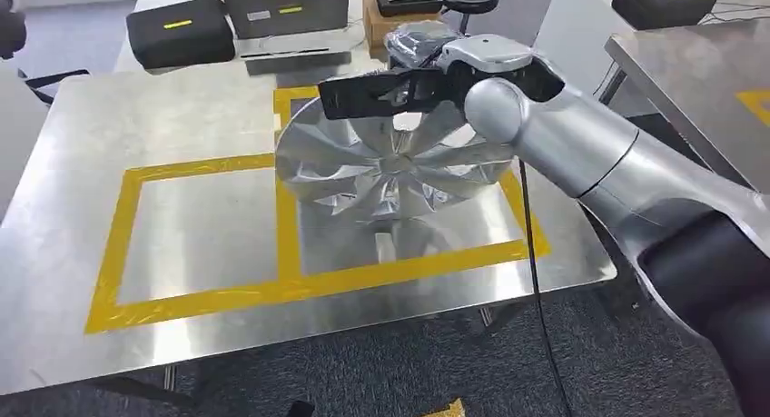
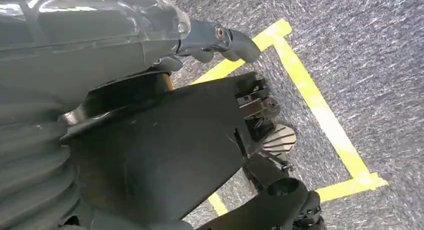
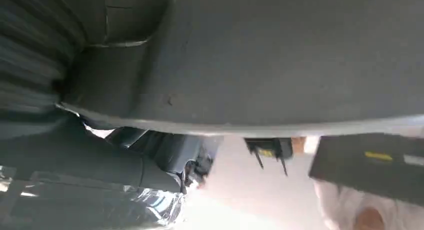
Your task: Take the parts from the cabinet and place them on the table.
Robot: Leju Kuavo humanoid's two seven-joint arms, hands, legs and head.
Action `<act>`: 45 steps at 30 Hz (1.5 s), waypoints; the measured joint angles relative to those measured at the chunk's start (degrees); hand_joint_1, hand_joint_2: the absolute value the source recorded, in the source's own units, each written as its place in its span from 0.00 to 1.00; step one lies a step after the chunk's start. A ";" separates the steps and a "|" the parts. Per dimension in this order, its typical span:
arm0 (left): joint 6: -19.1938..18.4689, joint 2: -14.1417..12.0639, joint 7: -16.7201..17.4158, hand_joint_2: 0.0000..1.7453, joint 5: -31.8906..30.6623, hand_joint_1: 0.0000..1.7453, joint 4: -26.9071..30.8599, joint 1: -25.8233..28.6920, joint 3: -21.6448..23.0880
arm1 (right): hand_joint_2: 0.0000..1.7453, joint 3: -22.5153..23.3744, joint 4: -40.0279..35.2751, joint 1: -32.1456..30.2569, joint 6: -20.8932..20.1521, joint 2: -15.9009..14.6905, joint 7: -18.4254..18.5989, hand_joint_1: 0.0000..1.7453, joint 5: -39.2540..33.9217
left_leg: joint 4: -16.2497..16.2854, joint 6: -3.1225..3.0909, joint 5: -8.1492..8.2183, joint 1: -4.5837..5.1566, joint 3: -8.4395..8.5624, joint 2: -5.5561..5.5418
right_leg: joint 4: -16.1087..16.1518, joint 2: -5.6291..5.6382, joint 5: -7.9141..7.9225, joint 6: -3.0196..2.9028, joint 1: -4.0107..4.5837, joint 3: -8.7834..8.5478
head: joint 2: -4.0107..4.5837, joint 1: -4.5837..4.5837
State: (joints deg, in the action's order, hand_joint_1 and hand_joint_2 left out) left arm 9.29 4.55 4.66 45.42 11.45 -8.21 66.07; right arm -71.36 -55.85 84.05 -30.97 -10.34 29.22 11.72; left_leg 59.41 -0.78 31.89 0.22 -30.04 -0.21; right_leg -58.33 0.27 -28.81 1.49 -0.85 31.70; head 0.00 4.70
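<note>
The main hazard, as I judge it, is the wheel hub point(image 1: 392, 167) tipping or rolling once it is let go: it stands tilted on its rim inside the right-hand square of yellow tape point(image 1: 289, 281) on the tabletop point(image 1: 91, 163), its spoked face turned toward the near side, and it seems to be kept up mostly by the grip at its top edge. If the hold is released before the hub is leaned flat or settled, it could fall face down, or slide on the smooth steel toward the near right corner, which is not far off. A black cable point(image 1: 536, 281) hangs from the arm close beside the hub and could snag on the rim during any pull-back. The right robot hand point(image 1: 399, 85) is at the far upper rim of the hub, its dark fingers closed over the edge, clamped on the part; the right wrist view is too close and dark to add detail. The left robot hand point(image 2: 220, 39) hangs over the carpeted floor point(image 2: 360, 49), fingers curled inward with nothing in them, near yellow floor tape point(image 2: 320, 109).
</note>
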 joint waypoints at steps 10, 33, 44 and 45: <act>-0.29 -0.22 -1.33 1.00 0.59 0.00 0.00 -0.09 0.00 | 1.00 -0.22 7.24 0.77 -2.32 2.97 2.48 1.00 -6.82 | -0.18 0.01 0.24 -0.17 1.42 0.64 | 0.18 0.16 -0.18 0.01 0.19 -1.39 | 0.00 -0.07; -0.24 -0.26 -1.14 1.00 0.94 0.00 0.00 -0.09 0.00 | 1.00 -2.10 11.44 1.49 5.93 5.60 -2.44 1.00 -2.94 | -0.41 0.10 0.17 -0.29 1.41 0.63 | 0.27 0.31 -0.04 -0.22 0.34 -1.28 | 0.00 -0.18; 0.57 -0.22 -0.41 1.00 0.81 0.00 0.00 0.04 0.00 | 1.00 -2.16 9.88 1.34 17.42 2.47 3.97 1.00 3.36 | -0.37 0.18 0.00 -0.26 1.15 -0.33 | 0.32 -0.14 0.01 -0.16 0.34 -1.02 | 0.00 -0.24; 0.63 -0.22 -0.20 1.00 0.81 0.00 0.00 0.05 0.00 | 1.00 -1.79 9.36 1.44 17.39 1.62 5.66 1.00 3.36 | -0.37 0.17 0.00 -0.26 1.05 -0.46 | 0.32 -0.21 0.01 -0.16 0.34 -0.96 | 0.00 -0.24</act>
State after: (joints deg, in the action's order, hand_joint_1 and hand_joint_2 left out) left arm 9.92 4.33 4.46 46.23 11.45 -8.16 66.07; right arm -73.16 -46.49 85.49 -13.57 -8.72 34.88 15.08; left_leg 59.04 -0.61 31.88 -0.04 -28.99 -0.68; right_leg -58.01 0.07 -28.80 1.33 -0.52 30.74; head 0.00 4.46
